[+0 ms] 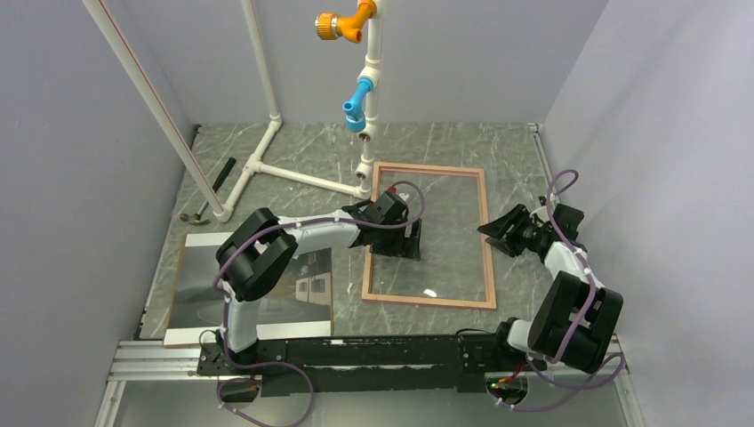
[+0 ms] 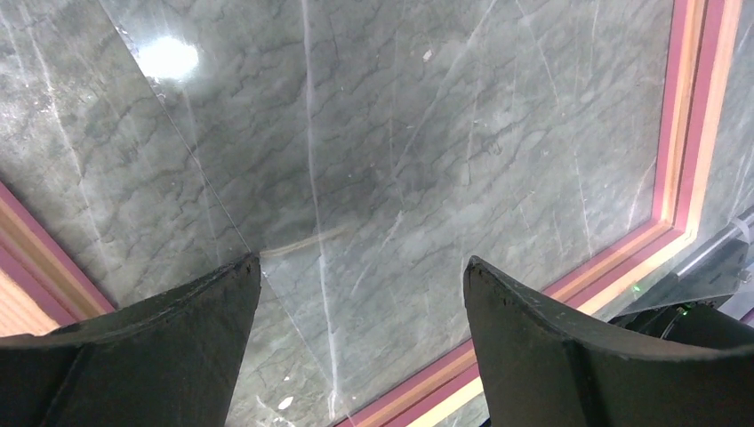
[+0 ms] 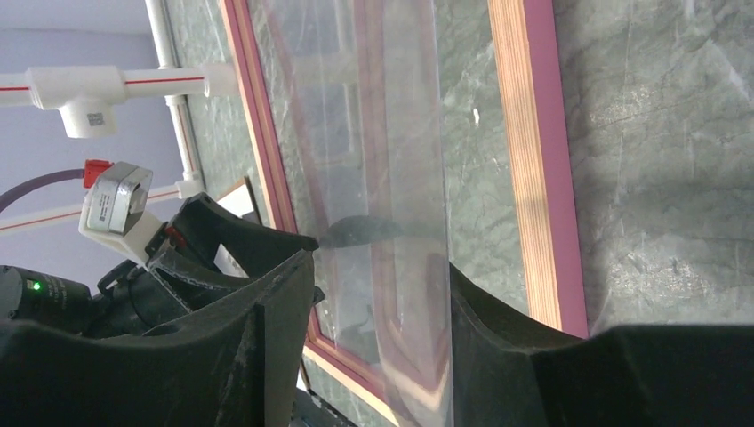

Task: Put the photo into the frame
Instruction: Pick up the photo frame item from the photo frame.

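photo (image 1: 313, 289) flat on bench (image 1: 445, 142), left of frame (image 1: 427, 301), clear of both hands, left hand (image 2: 360, 267) just inside frame's left rail, jaws wide, empty, right hand (image 3: 381, 267) at frame's right rail, jaws part-open astride clear pane (image 3: 400, 133), not clamped

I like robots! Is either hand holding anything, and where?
The clear pane has its edge between the fingers of the right gripper; whether it is pinched tight cannot be told. The left gripper is open, empty.
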Robot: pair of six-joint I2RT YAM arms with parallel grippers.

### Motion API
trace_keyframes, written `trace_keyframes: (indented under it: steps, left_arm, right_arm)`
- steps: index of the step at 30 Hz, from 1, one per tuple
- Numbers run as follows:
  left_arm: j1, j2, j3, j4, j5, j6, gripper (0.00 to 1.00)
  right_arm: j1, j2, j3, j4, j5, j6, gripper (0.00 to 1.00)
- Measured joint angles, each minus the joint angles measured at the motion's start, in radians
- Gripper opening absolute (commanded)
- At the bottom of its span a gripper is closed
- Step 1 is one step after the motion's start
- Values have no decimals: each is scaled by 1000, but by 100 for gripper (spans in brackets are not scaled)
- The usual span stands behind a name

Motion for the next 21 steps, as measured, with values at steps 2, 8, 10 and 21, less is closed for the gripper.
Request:
trace_keyframes:
  steps: [2,8,10,21]
  left_arm:
    - [0,-8,-11,10,0,0,89]
    - [1,-52,-70,20,14,2,89]
    - [3,-63,-84,18,18,2,89]
    - [17,-70,-99,27,31,2,88]
  right_arm:
    - [0,-12,0,0,2,0,52]
    - [2,-77,-2,-25,13,0,55]
    - [2,-107,-8,-30,17,1,64]
    - [2,-251,-26,-94,59,23,41]
